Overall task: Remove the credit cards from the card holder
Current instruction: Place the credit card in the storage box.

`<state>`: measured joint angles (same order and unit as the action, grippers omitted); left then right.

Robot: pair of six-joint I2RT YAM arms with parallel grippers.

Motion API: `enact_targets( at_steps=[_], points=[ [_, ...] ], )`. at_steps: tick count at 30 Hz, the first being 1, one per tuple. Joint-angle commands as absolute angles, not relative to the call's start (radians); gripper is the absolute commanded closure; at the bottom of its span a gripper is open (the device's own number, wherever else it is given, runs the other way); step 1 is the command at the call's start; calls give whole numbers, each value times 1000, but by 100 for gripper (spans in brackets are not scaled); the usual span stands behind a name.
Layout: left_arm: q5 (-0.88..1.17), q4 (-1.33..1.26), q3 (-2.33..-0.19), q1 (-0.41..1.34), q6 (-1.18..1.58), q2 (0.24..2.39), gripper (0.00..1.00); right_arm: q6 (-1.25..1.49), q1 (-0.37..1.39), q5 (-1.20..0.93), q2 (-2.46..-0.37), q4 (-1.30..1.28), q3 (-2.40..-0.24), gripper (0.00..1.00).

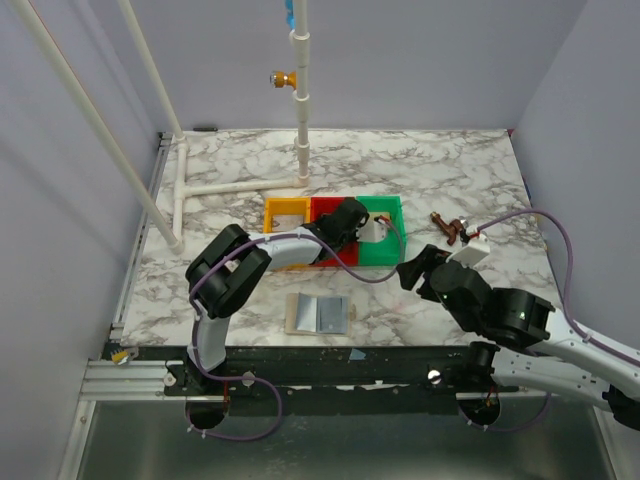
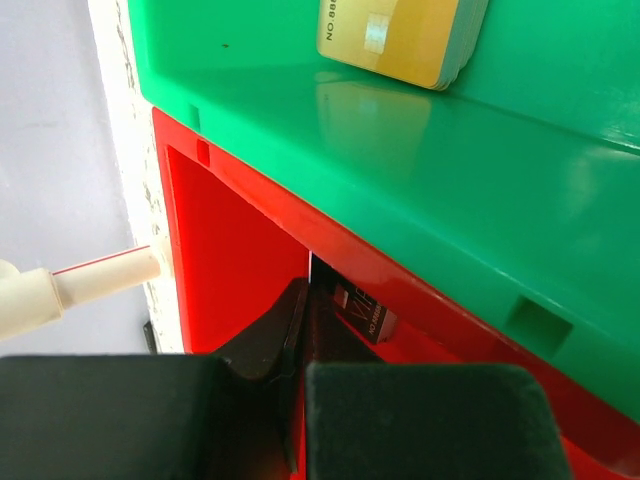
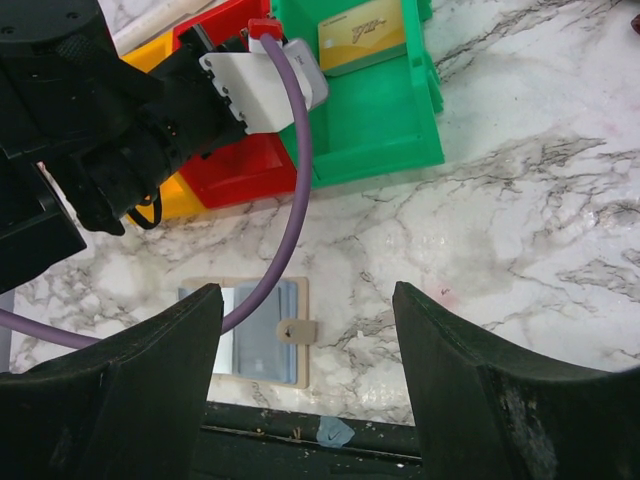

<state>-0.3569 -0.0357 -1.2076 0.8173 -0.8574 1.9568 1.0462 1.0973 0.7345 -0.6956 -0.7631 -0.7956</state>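
A stack of gold-tan plastic credit cards [image 3: 362, 42] is already laid in the green plastic tray [image 3: 400, 120], upper centre. The left gripper [image 2: 305, 322] is clenched on what appears to be a black plastic card [image 2: 365, 312] over the red plastic tray [image 2: 230, 250]. The right gripper [image 3: 305, 300] is held released to the right of the open tan bifold card holder [image 3: 250, 345], lower centre; whether cards are left inside cannot be told. The scene is set on a white marble-patterned tabletop [image 1: 420, 160], enclosed by lilac walls [image 1: 450, 60] and a white pipe frame [image 1: 301, 100].

The red tray [image 3: 240, 165] is covered from above by the left arm [image 1: 290, 248]. The card holder [image 1: 318, 313], near the front, is left uncovered. Bare table [image 1: 420, 170] is found far and right. White pipes [image 1: 240, 186] are stood far left.
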Motion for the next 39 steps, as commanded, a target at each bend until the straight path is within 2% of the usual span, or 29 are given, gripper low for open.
enact_targets(
  at_steps=[1,7,26,32,39],
  points=[
    [-386,-2,-1242,813,-818,1983,98,1058,1092,736,-704,-773,-783,27],
    [-394,35,-1256,812,-792,1971,66,1054,1092,733,-712,-768,-784,27],
    [-339,204,-1326,809,-672,1877,47,1040,1093,707,-732,-744,-782,26],
    [-339,373,-1461,791,-489,1814,46,1010,1093,654,-804,-690,-775,23],
    [-348,624,-1558,778,-132,1699,43,946,1094,540,-934,-588,-780,23]
  ],
)
